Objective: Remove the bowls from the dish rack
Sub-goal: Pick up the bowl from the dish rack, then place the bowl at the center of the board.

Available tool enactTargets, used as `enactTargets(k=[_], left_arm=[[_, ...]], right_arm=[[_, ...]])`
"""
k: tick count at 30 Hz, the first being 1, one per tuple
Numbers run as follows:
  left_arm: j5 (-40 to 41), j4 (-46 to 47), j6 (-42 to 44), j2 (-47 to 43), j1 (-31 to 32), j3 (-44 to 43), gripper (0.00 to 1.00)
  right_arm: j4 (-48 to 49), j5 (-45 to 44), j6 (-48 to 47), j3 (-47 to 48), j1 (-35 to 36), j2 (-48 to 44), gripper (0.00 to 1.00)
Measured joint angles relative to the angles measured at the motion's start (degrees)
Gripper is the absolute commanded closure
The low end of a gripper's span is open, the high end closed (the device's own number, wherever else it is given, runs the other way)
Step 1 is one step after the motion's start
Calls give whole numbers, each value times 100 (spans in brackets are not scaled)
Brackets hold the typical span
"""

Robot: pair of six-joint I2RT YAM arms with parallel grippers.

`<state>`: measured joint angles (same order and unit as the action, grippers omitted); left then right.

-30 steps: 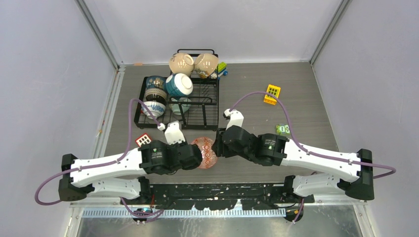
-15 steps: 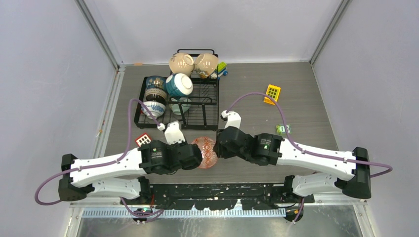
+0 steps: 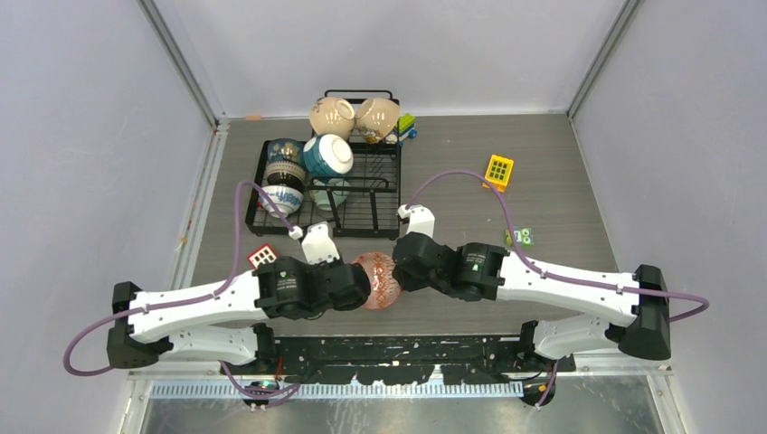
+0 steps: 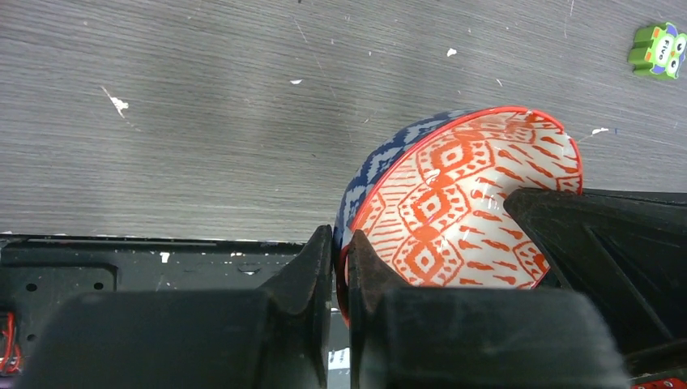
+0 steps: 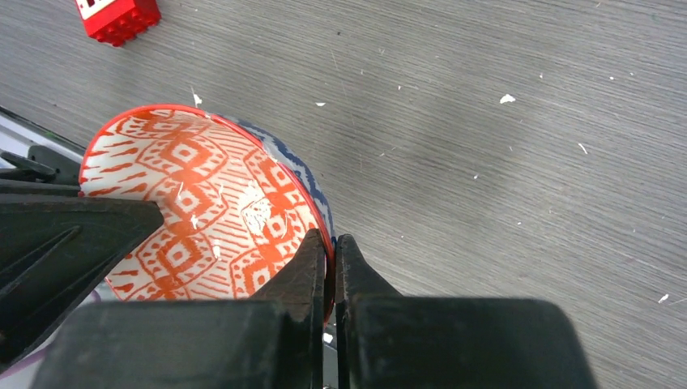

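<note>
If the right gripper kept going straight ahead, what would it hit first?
The right gripper is shut on the red-patterned bowl, so its rim first; beyond that probably the table, depth unclear.

place: robot lab cell | evidence: blank grey walls; aluminium corner posts; robot arms bolted at table edge

From high above the near edge: looking down over the whole worktop, far off. From each wrist: very near, angled down, facing one another across the red-patterned bowl — shared with the overhead too.
</note>
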<state>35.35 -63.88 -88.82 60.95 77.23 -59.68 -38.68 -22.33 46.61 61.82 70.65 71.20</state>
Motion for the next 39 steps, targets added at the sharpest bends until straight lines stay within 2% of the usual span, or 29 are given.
enactTargets(k=[3,6,7,9,14,18,22,27,32,36,39], left_arm=[[-24,-7,-4,-9,0,2,60],[-33,61,44,-35,0,2,23],[-37,79,87,-46,0,2,14],[-42,127,160,-85,0,0,1],[-46,299,610,-297,0,0,0],[-39,560,1349,-647,0,0,0],[136,804,2059,-1180,0,68,0],[570,896,2492,-1956,0,640,0],[879,905,2658,-2505,0,1113,0],[1016,955,2732,-2754,0,1432,0],[1095,960,2778,-2924,0,1648,0]], right_arm=[[-52,-9,-11,63,0,85,99],[-155,-13,-22,68,0,85,99],[-203,-20,-26,68,0,85,99],[-299,-37,-35,68,0,85,99],[-566,-168,-98,168,0,85,99],[-1082,-544,-317,540,-13,74,99],[-1635,-850,-678,1021,-494,-111,99],[-1770,-778,-1082,1165,-2354,-667,99],[-1167,0,-791,734,-4959,-1012,99],[-678,400,-282,479,-6505,-568,99],[-260,352,-22,544,-6972,164,99]])
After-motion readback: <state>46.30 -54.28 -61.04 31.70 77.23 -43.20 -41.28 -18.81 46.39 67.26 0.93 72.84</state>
